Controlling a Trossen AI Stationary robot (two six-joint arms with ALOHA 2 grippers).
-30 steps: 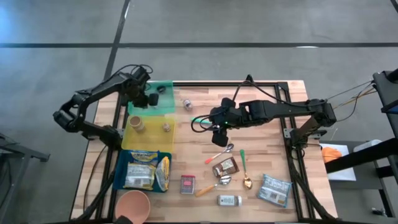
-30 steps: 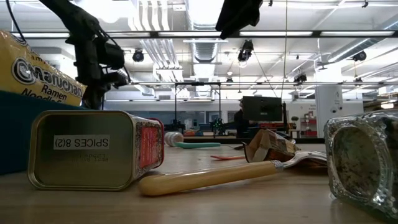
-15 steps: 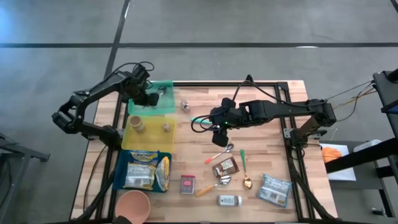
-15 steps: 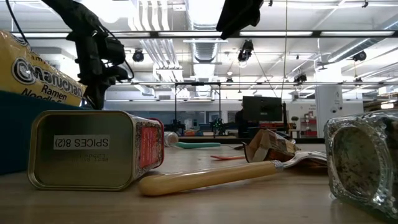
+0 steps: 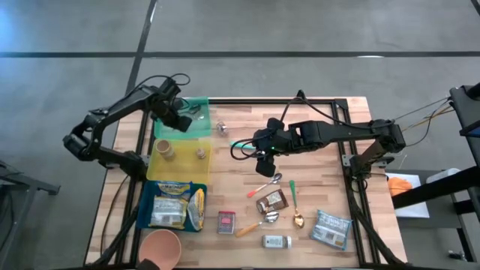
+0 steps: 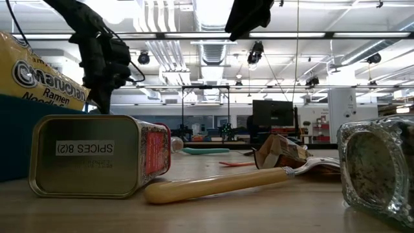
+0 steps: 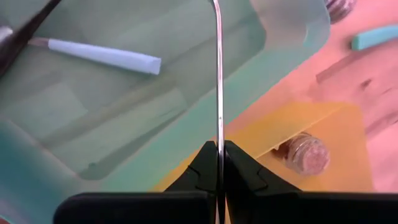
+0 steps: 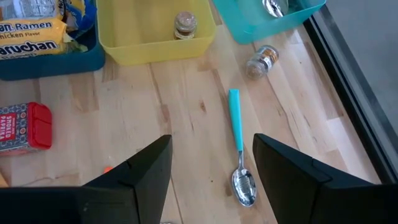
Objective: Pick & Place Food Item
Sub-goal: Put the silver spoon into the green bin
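Wooden table with the green bin at its far left. The left gripper hangs over the bin, fingers pinched shut on a thin metal utensil seen edge-on. The right gripper waits mid-table, fingers apart and empty, above a teal-handled spoon. No food item is held; a small jar lies just beside the bin. Judged step: release, lowering the utensil inside the walls before opening, so it cannot catch the rim.
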